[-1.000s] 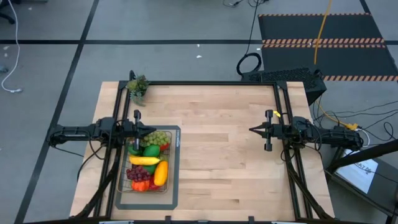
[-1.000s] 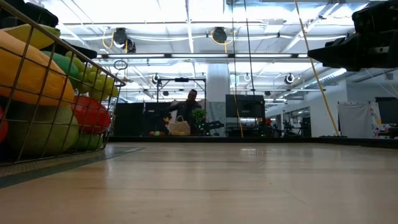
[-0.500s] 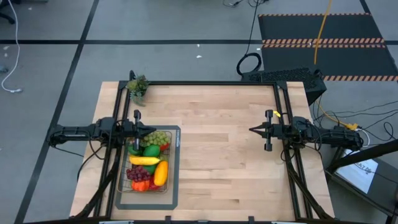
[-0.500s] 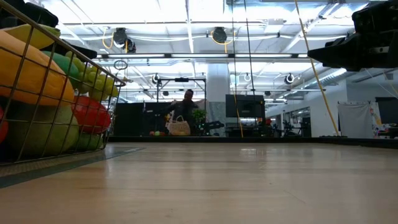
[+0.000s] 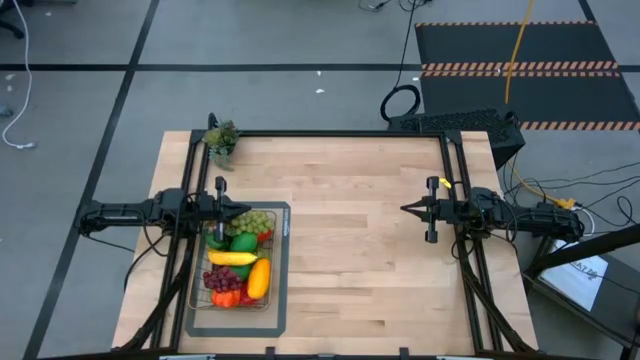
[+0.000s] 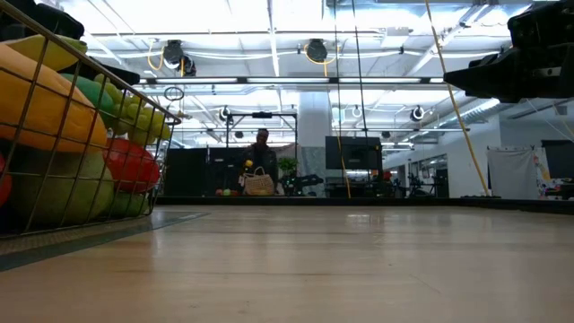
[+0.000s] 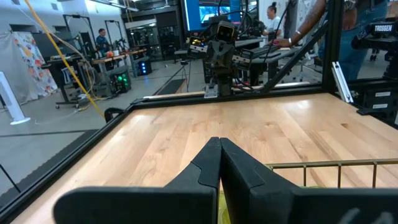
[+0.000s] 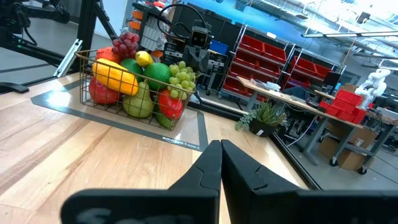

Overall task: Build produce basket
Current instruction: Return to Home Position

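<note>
The wire basket (image 5: 274, 268) stands on a flat grey mat (image 5: 281, 318) at the table's near left, heaped with produce: green grapes (image 5: 256, 220), a banana (image 5: 232, 258), a mango (image 5: 259, 278), purple grapes (image 8: 127, 42) and red apples (image 8: 170, 104). My left gripper (image 5: 247, 213) is shut, held level above the basket's far end, touching nothing. My right gripper (image 5: 404, 209) is shut too, held level above the bare table at the right.
A small potted green sprig (image 5: 222, 139) stands at the table's far left corner. Bare wooden tabletop (image 5: 350, 260) spreads between the basket and the right arm. A black frame (image 5: 340, 133) borders the table. A person (image 6: 261, 161) stands far off in the room behind.
Both arms and the basket have kept still. Only the person far off in the room behind has shifted.
</note>
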